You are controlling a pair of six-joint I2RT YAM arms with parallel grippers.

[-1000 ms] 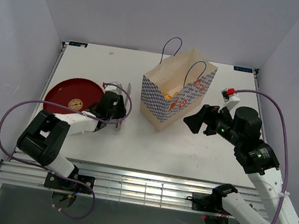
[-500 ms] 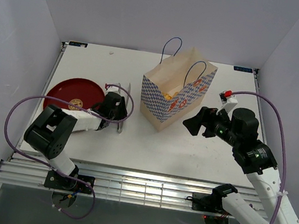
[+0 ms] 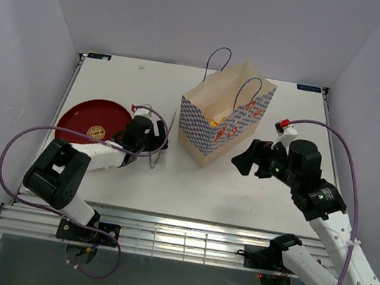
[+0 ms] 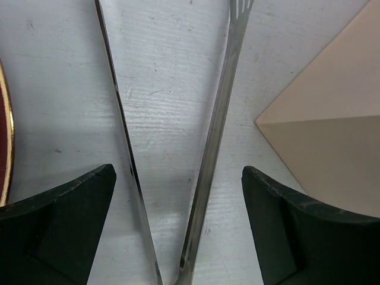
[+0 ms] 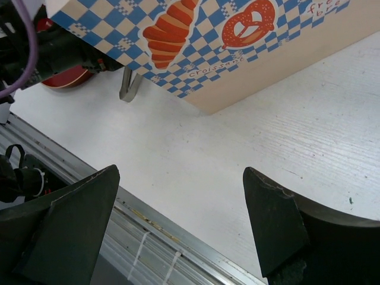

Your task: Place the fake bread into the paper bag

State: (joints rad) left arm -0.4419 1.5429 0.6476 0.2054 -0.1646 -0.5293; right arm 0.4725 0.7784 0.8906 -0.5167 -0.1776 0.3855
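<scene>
In the overhead view, we see a tall cream-tan paper bag (image 3: 223, 122) with a blue-white checked band. It stands at the centre of the white counter (image 3: 191, 179) with its top open. A bit of glossy golden-orange fake bread (image 3: 213, 122) shows inside the bag. A round dark-red plate (image 3: 92, 121) lies at the left. Between plate and bag, the left tool (image 3: 153, 140) sits low at a pair of long silver tongs (image 3: 173, 120). At the right of the bag, the right tool (image 3: 243, 158) points towards the bag's side, near it but not touching.

In the left wrist view, we see two dark fingers (image 4: 59, 231) at the lower corners, spread wide. The tongs' two arms rise between them as a narrow V and touch neither finger. The bag's corner fills the right side, and the plate's rim shows at the left edge.

In the right wrist view, the fingers (image 5: 65, 231) again stand wide apart with only bare counter and the metal rail at its edge between them. The bag's checked band, with croissant and pretzel prints, runs across the top. The tongs and plate sit at the upper left.
</scene>
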